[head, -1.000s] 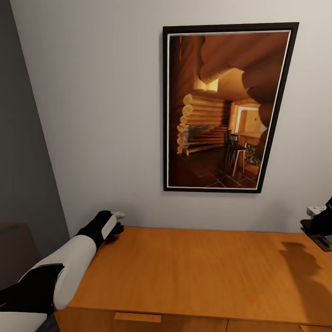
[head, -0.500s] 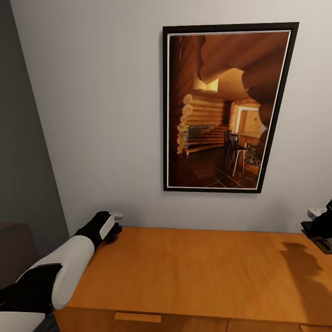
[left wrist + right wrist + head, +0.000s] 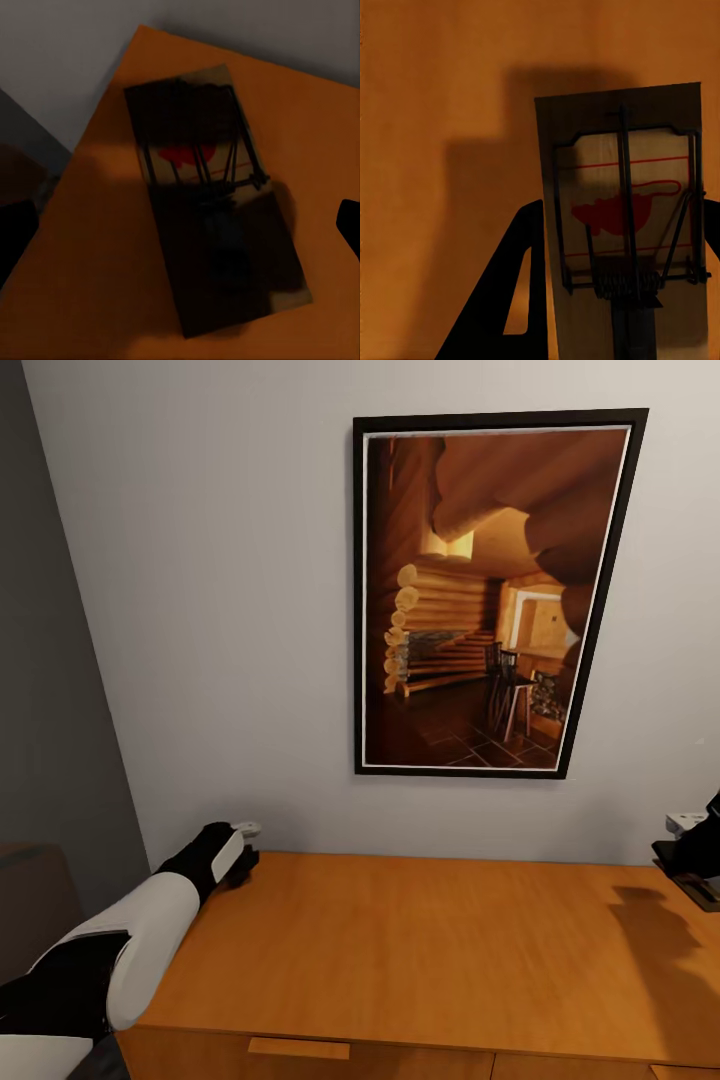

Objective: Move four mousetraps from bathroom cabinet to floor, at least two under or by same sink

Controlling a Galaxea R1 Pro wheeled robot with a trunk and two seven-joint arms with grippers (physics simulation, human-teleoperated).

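Observation:
The cabinet (image 3: 420, 950) shows its flat orange-brown top. My left gripper (image 3: 248, 852) reaches to the top's far left corner, mostly hidden behind its wrist. In the left wrist view a mousetrap (image 3: 217, 217) lies flat on the wood in shadow, and the dark fingertips (image 3: 349, 225) stand wide apart on either side of it, open. My right gripper (image 3: 695, 865) hangs over the top's far right end, shut on a second mousetrap (image 3: 698, 888). This mousetrap (image 3: 622, 225) shows close up in the right wrist view, wire bar and red mark facing the camera, a black finger (image 3: 521, 300) beside it.
A large framed picture (image 3: 490, 595) of a log interior hangs on the pale wall behind the cabinet. A dark grey wall (image 3: 50, 710) closes in on the left. A wooden drawer handle (image 3: 298, 1048) shows on the cabinet's front below the near edge.
My left forearm and gripper have sunk slightly toward the cabinet's far left corner. The right gripper has barely moved.

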